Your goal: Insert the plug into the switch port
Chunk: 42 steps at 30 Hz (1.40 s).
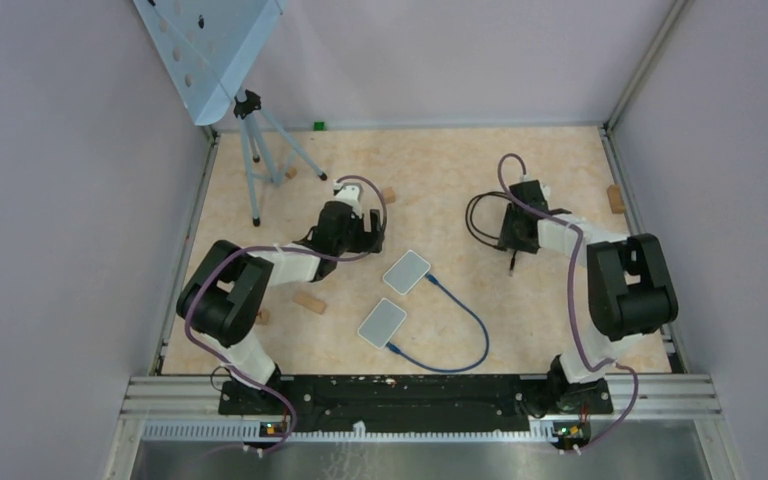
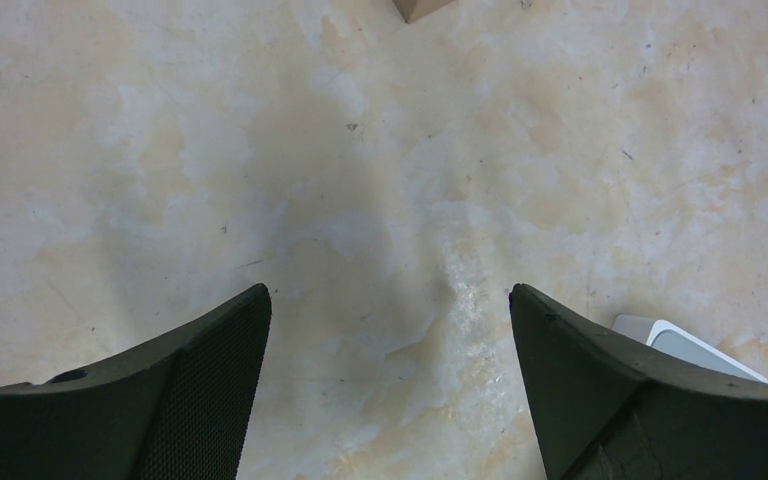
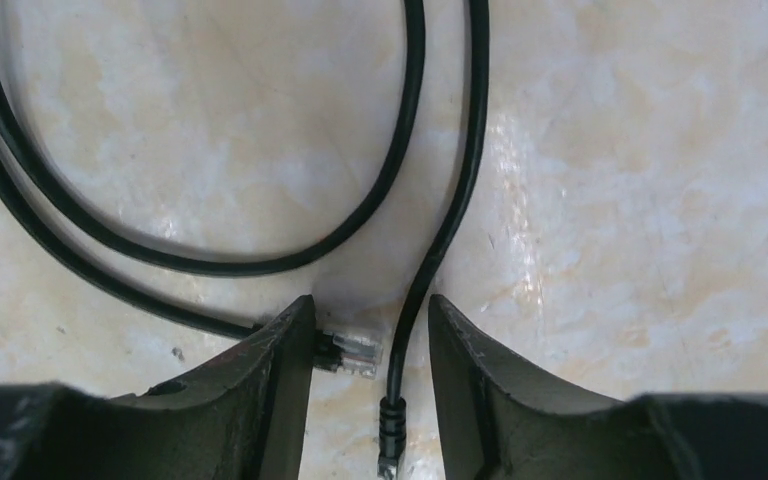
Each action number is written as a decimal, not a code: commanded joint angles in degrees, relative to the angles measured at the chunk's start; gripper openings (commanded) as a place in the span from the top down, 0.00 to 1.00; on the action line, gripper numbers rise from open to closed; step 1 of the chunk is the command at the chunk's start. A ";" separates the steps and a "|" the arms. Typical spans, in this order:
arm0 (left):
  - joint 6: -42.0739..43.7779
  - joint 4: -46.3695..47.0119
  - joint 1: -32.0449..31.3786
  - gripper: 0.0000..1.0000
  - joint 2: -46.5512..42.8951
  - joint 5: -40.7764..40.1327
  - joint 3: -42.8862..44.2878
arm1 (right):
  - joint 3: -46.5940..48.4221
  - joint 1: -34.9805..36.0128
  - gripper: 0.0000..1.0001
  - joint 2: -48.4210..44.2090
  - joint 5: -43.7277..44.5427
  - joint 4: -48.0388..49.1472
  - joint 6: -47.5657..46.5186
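Tripod point(image 1: 253, 150), wooden blocks point(image 1: 309, 301), green cube point(image 1: 318, 126)

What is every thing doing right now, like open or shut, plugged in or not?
Left hand, open and empty.
Right hand, open, straddling the plug.
Plug, not plugged in, lying on the table.
Black cable, loose and looped.
Far switch, lying flat, no black cable in it.
Near switch, lying flat, no black cable in it.
Blue cable, joining the two switches.
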 commanded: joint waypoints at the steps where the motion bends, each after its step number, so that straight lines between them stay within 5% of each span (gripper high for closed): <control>1: 0.73 1.63 -0.31 0.07 0.55 1.39 2.15 | -5.67 0.21 0.58 -5.03 -0.64 2.19 5.80; 8: 0.64 1.44 -0.41 0.07 1.55 2.08 2.83 | -16.67 0.20 1.00 -14.42 -4.34 6.74 12.85; 16: 0.64 1.32 -0.75 0.08 1.99 3.65 3.17 | -33.23 1.93 1.00 -40.08 -6.09 15.45 42.23; 22: 0.60 0.90 -0.87 0.08 2.23 3.65 3.47 | -36.97 17.10 1.00 -63.10 17.62 2.09 70.10; 27: 0.47 0.72 -0.95 0.08 2.78 3.91 3.78 | -34.50 27.19 0.94 -63.38 26.15 -5.41 84.13; 30: 0.46 0.62 -1.01 0.08 2.87 3.85 3.93 | -33.07 29.63 0.64 -55.72 22.87 -0.39 83.59; 36: 0.55 0.32 -1.00 0.08 3.00 3.66 4.05 | -29.77 33.32 0.37 -47.14 25.18 3.92 77.90; 39: 0.55 -0.11 -1.04 0.08 3.32 3.75 4.43 | -27.91 31.72 0.29 -46.30 25.21 10.55 53.41; 42: 0.55 -0.18 -1.07 0.08 3.29 3.81 4.44 | -24.25 26.68 0.30 -43.56 12.03 21.94 20.85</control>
